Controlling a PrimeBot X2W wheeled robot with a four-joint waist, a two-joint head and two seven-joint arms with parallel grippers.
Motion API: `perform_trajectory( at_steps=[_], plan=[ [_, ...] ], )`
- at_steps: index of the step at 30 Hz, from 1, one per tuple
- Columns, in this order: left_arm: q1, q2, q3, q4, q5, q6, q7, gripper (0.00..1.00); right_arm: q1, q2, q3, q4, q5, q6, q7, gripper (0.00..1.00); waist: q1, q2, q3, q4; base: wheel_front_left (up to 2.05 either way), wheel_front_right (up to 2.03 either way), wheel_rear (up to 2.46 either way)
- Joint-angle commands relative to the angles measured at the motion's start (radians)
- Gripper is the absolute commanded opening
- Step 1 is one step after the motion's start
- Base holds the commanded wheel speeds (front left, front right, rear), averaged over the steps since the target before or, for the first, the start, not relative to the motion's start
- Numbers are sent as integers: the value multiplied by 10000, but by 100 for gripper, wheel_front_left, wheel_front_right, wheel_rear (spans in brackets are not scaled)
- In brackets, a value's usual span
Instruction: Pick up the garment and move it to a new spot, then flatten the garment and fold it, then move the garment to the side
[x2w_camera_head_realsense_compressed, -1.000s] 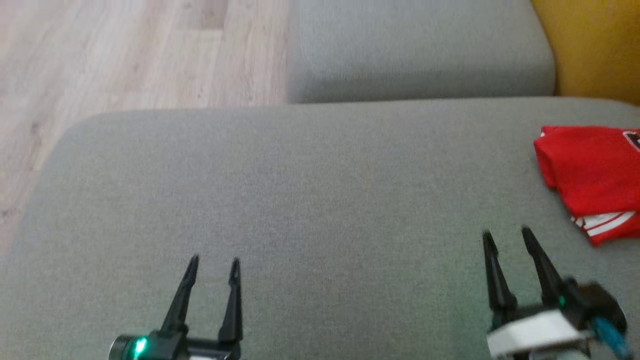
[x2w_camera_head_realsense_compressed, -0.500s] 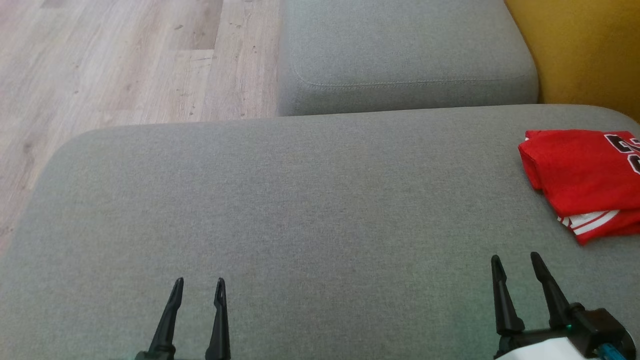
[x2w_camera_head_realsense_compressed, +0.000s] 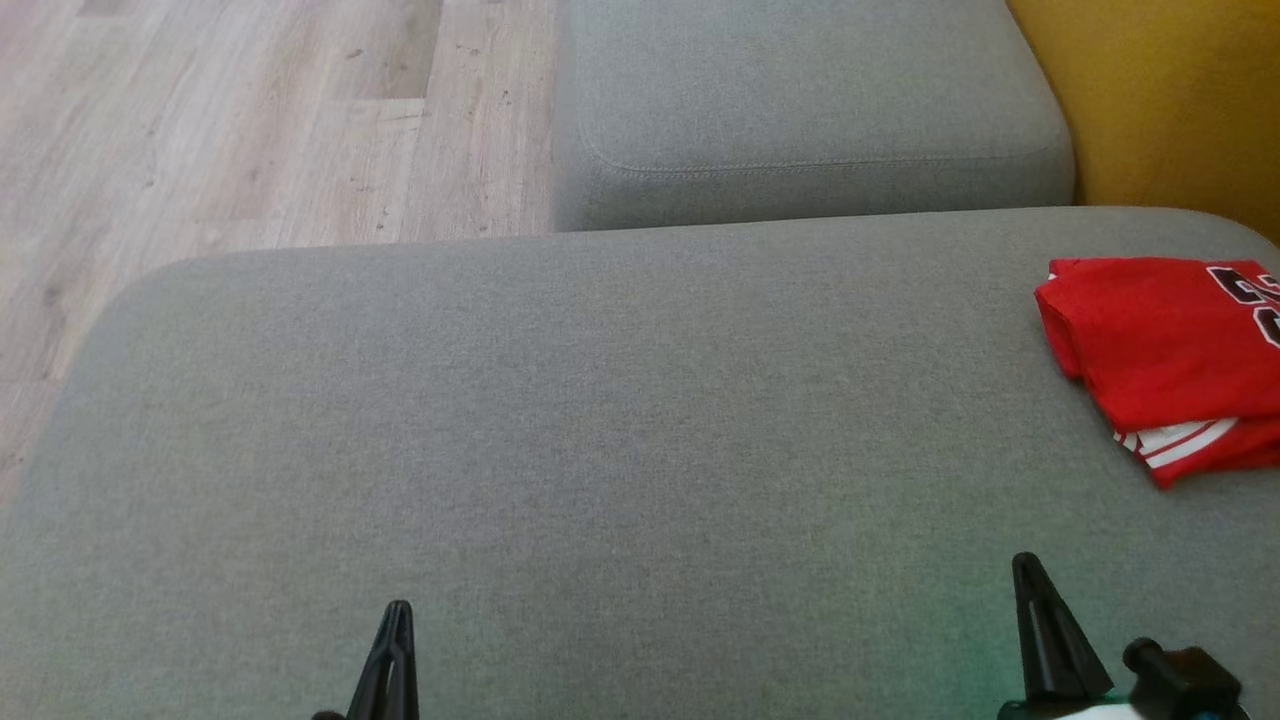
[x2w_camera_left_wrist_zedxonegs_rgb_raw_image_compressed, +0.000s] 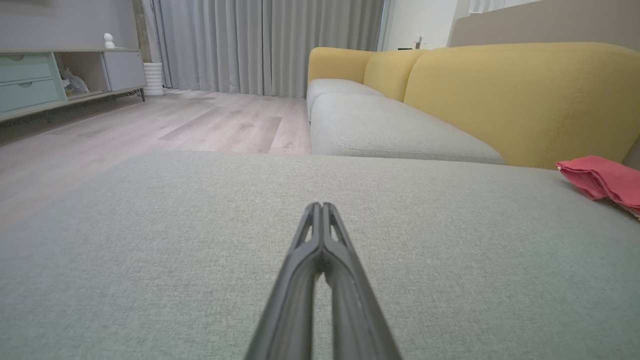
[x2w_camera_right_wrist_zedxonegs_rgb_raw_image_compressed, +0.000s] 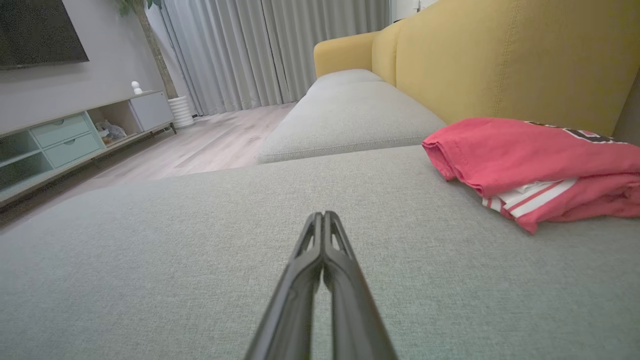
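Newly closed tools (x2w_camera_left_wrist_zedxonegs_rgb_raw_image_compressed: 324, 206) (x2w_camera_right_wrist_zedxonegs_rgb_raw_image_compressed: 324, 215), soft folded garment (x2w_camera_right_wrist_zedxonegs_rgb_raw_image_compressed: 525, 155)

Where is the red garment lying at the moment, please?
In the head view the garment lies folded at the right edge of the grey cushion, near the yellow backrest, ahead and right of the right gripper, apart from it.

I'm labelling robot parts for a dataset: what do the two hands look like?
The left hand has two long, dark grey fingers tapering to a point, with narrow slots near the tips. The right hand matches; the head view adds a black knob and a sliver of white casing at its base.
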Motion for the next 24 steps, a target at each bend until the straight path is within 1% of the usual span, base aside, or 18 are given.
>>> perform_trajectory(
  at_steps=[1,24],
  plan=[
    [-328,32,78,-314,-334,-19,15,0,-345,-36,-11,-321,354,0,65,0,0,-1,13,-1,0,0,0],
    [-982,176,442,28,-3239,-373,549,0,-944,-179,-94,-129,3249,-2,600,0,0,-1,172,-41,0,0,0]
  ],
)
